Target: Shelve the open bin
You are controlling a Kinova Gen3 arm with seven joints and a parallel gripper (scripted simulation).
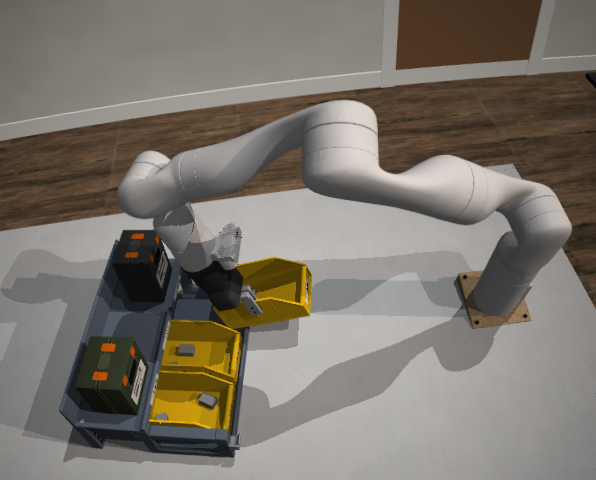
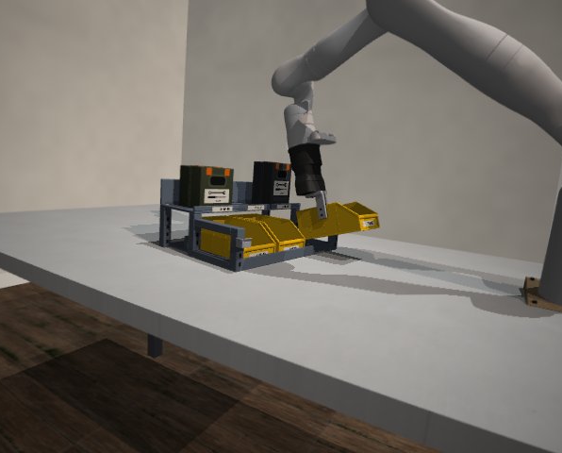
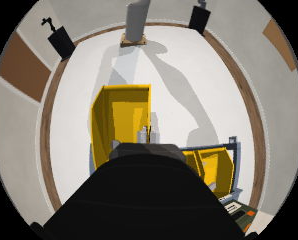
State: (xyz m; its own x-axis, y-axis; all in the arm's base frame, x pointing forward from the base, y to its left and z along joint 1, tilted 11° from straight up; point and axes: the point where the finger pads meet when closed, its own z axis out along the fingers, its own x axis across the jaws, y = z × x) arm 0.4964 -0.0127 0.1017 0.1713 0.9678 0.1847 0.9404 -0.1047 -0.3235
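The open yellow bin (image 1: 289, 308) (image 2: 337, 219) (image 3: 121, 112) is in the air, tilted, its labelled open front raised toward the robot base and its rear lower. My gripper (image 1: 251, 304) (image 2: 322, 214) (image 3: 148, 131) is shut on its side wall, on the side toward the seated bins. The bin's rear end is over the front of the gap (image 1: 192, 308) in the shelf (image 1: 184, 437) (image 2: 267, 260). Two yellow bins (image 1: 200, 338) (image 1: 184, 400) sit side by side beside the gap, grey parts in them. A grey shape shows inside the held bin in the wrist view; whether it is a part is unclear.
On the upper board behind the row stand a black box (image 1: 140, 271) (image 2: 272, 182) and a dark green box (image 1: 109, 377) (image 2: 206, 185). The shelf's front lip runs low before the bins. The nearer seated bin is close beside the held bin.
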